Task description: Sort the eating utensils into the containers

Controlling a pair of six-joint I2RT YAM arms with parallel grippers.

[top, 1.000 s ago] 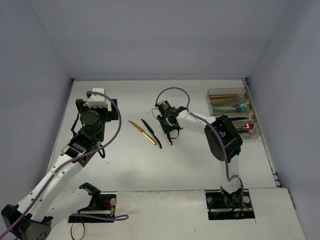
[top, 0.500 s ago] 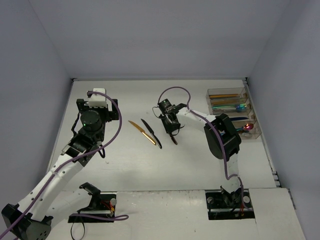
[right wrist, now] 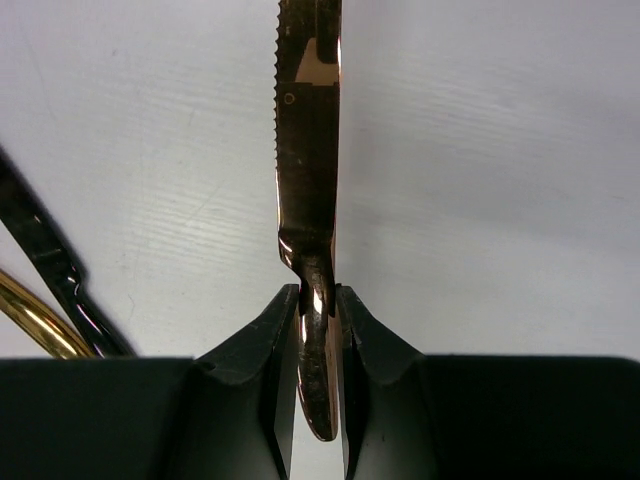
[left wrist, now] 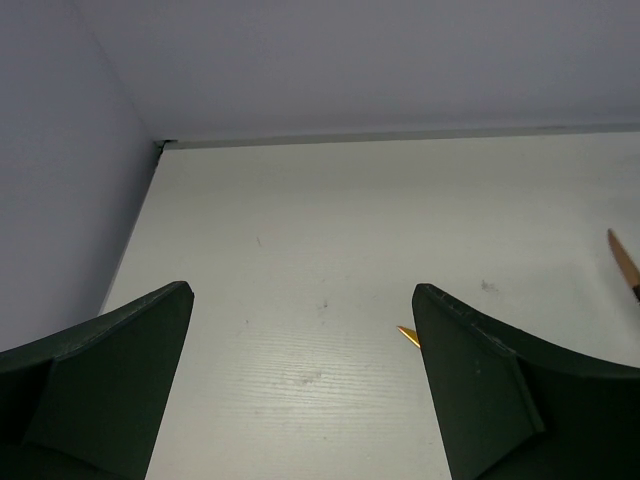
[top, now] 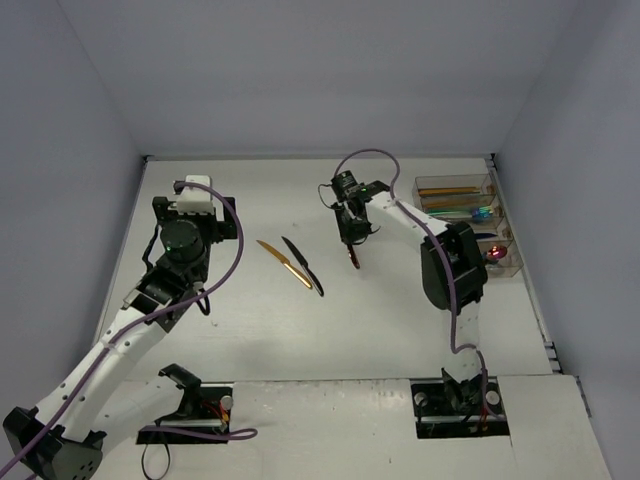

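**Right wrist: my right claw (right wrist: 318, 330) has the copper knife (right wrist: 308, 150) by the handle**

My right claw is almost closed, its fingers (right wrist: 268, 355) pinching the knife's handle; the serrated blade runs straight out from the tips over the white desk (right wrist: 480, 200); whether it touches the desk I cannot tell. Just left of it lie a dark knife (right wrist: 50, 262) and a gold knife (right wrist: 28, 318), side by side on the desk; from the top camera they sit near mid-desk, between my two arms, the dark one nearer the held knife. The trays (top: 508, 270) line the desk's right edge, well apart from the copper knife; gold, teal and magenta pieces lie inside them. My left claw (left wrist: 302, 295) stands wide open, holding nothing, over the left side of the desk.
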